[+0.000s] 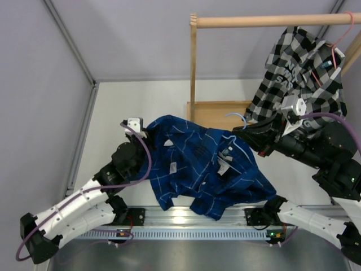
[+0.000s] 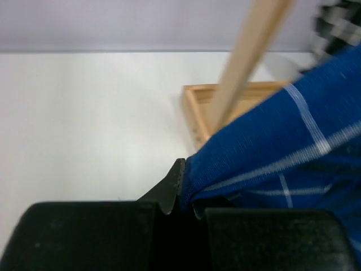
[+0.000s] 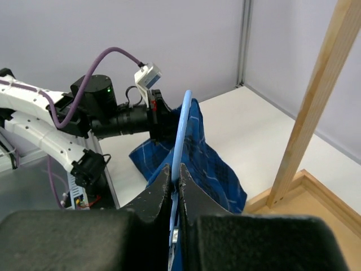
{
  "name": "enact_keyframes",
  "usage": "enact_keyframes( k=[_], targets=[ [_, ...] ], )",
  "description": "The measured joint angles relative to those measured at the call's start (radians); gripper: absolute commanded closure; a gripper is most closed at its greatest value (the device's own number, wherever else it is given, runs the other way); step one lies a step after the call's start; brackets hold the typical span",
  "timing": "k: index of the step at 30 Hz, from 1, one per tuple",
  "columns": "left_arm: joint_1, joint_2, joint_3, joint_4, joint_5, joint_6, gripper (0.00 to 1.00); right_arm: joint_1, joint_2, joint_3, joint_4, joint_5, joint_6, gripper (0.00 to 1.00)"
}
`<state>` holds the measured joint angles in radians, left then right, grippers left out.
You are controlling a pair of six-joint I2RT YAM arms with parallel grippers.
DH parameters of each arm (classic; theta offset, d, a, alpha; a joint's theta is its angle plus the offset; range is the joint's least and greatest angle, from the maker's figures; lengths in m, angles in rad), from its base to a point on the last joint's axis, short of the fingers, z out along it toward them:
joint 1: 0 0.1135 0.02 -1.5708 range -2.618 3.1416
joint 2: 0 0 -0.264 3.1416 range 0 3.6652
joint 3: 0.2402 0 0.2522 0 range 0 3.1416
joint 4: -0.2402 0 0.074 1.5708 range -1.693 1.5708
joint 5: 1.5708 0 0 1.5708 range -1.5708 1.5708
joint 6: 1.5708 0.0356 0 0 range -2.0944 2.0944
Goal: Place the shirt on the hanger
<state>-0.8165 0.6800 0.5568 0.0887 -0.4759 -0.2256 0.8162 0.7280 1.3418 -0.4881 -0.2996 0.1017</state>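
Left tool (image 2: 183,197) is pressed together on a fold of the shirt (image 1: 203,169), with blue cloth bunched between its 2 fingers at the garment's upper left edge. From there the shirt hangs spread between the 2 arms above the white bench (image 1: 141,96), its lower part sagging toward the near rail.

Near the collar the hanger (image 3: 180,135) shows its light-blue hook. The right wrist view shows its wire rising out of the right tool (image 3: 175,178), which is shut on it, with the shirt behind and below the wire's bare far end.

The step in hand looks like seating the left shoulder over one end of the hanger. It probably goes best if the right tool holds the wire level and steady while the left one draws the cloth outward along the wire's line, then slightly down. Pulling hard sideways could drag the other shoulder off or twist the thin wire in its pinch. Which layer of cloth the left tool holds cannot be told.

To the right, the wooden rack (image 1: 193,68) and the checked shirt (image 1: 299,62) stand near, so the lift should stay clear of them.
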Motion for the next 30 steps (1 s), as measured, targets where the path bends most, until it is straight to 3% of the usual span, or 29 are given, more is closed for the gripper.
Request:
enact_keyframes(
  k=[5,8,12,14,15,16,18,19,25,30],
  targets=[
    [0.026,0.167,0.148,-0.083,-0.299,-0.119,1.0,0.0,-0.086,-0.068,-0.01,0.095,-0.016,1.0],
    [0.067,0.234,0.21,-0.135,-0.345,-0.192,1.0,0.0,-0.148,-0.101,-0.019,0.138,-0.024,1.0],
    [0.084,0.242,0.211,-0.15,-0.304,-0.23,1.0,0.0,-0.169,-0.104,-0.021,0.157,-0.025,1.0],
    [0.088,0.226,0.203,-0.146,-0.254,-0.227,0.82,0.0,-0.164,-0.104,-0.021,0.163,-0.028,1.0],
    [0.09,0.217,0.2,-0.143,-0.232,-0.223,0.5,0.0,-0.161,-0.104,-0.02,0.166,-0.029,1.0],
    [0.091,0.206,0.198,-0.142,-0.197,-0.208,0.31,0.0,-0.156,-0.104,-0.02,0.168,-0.031,1.0],
    [0.093,0.18,0.198,-0.134,-0.125,-0.186,0.17,0.0,-0.144,-0.103,-0.019,0.174,-0.032,1.0],
    [0.095,0.16,0.199,-0.133,-0.076,-0.168,0.03,0.0,-0.137,-0.102,-0.02,0.176,-0.032,1.0],
    [0.098,0.085,0.296,-0.142,0.353,-0.025,0.02,0.0,-0.103,-0.092,-0.022,0.181,-0.047,1.0],
    [0.043,0.269,0.623,-0.217,0.806,0.14,0.02,0.0,-0.113,-0.09,-0.026,0.14,-0.056,1.0]
  ],
)
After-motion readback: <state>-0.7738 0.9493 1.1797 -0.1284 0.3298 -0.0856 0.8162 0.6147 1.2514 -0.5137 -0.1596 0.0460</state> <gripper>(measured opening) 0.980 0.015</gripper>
